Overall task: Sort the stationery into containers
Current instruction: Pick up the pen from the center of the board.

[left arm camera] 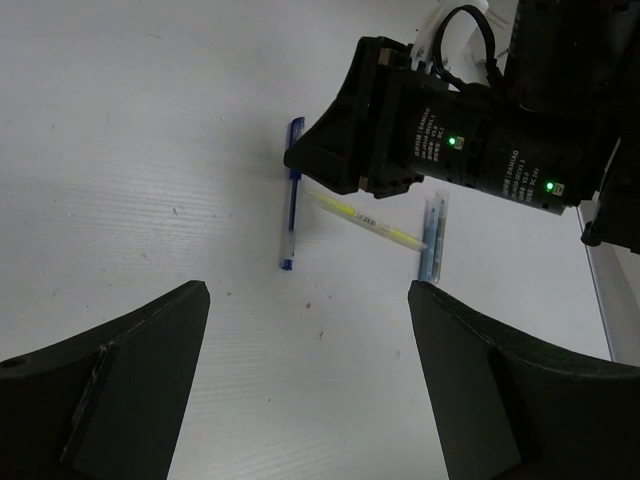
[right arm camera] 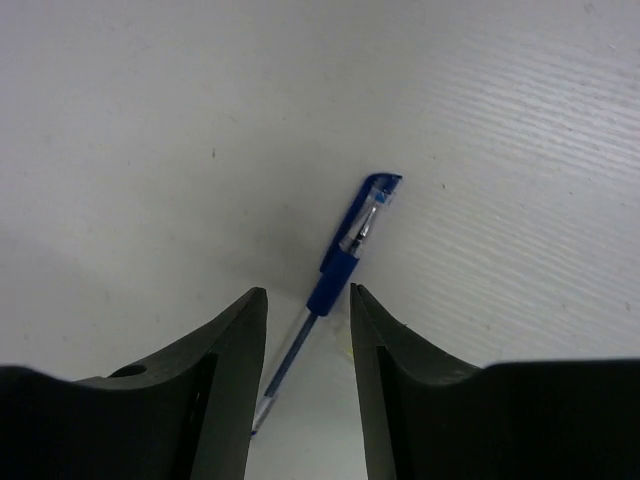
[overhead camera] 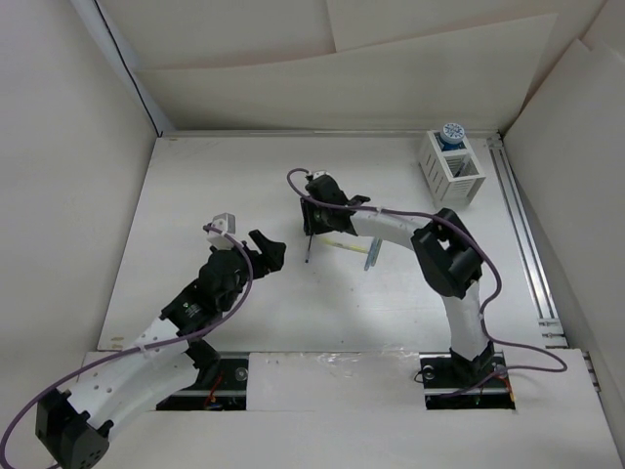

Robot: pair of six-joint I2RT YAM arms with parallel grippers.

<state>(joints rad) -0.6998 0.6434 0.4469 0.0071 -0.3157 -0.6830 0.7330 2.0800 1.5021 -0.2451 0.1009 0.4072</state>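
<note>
The right claw (right arm camera: 307,295), jaws apart and empty, straddles the blue pen (right arm camera: 352,240) lying on the counter (right arm camera: 150,120); its length runs ahead between the jaws. The left claw (left arm camera: 308,292), released, sits farther off.

Blue pen (left arm camera: 291,200), pale-yellow stick (left arm camera: 368,220), light-blue stick (left arm camera: 432,240) lying flat, well left of white slatted organizer (overhead camera: 444,176); patterned roll (overhead camera: 451,133) sitting in its far compartment.
</note>
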